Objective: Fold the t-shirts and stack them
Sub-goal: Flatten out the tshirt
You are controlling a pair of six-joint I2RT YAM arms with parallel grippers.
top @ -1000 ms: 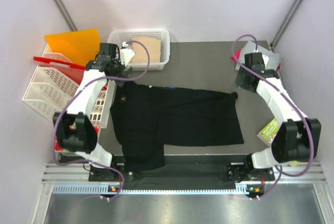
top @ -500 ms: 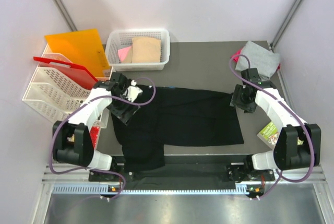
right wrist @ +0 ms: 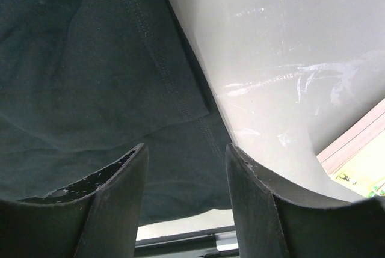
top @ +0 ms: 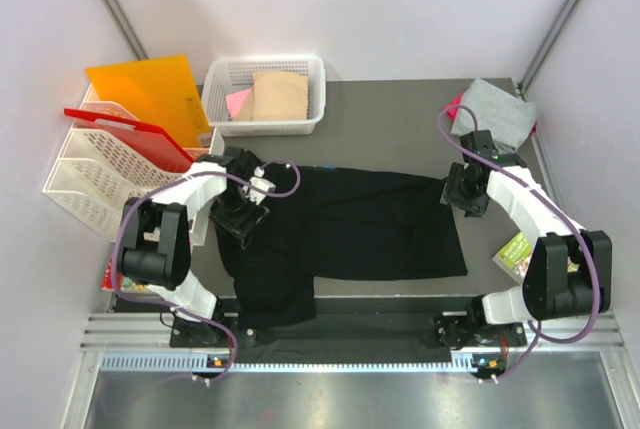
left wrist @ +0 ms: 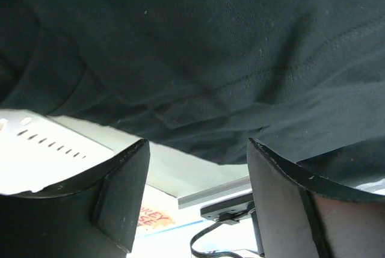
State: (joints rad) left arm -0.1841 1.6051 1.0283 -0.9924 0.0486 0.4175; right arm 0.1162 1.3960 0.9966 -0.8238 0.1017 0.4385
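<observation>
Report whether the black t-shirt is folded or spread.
Mostly spread: the black t-shirt lies wide and flat across the table, not yet a compact fold.

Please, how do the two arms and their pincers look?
The left arm and right arm have white shells and bulky black joints; a purple cable loops along each. The left pincer and right pincer each have two dark, broad, curved fingers with worn edges.

White arms (top: 190, 185), black joints (top: 150, 254), purple cables (top: 121, 239), bases (top: 192, 329) apparently black
</observation>
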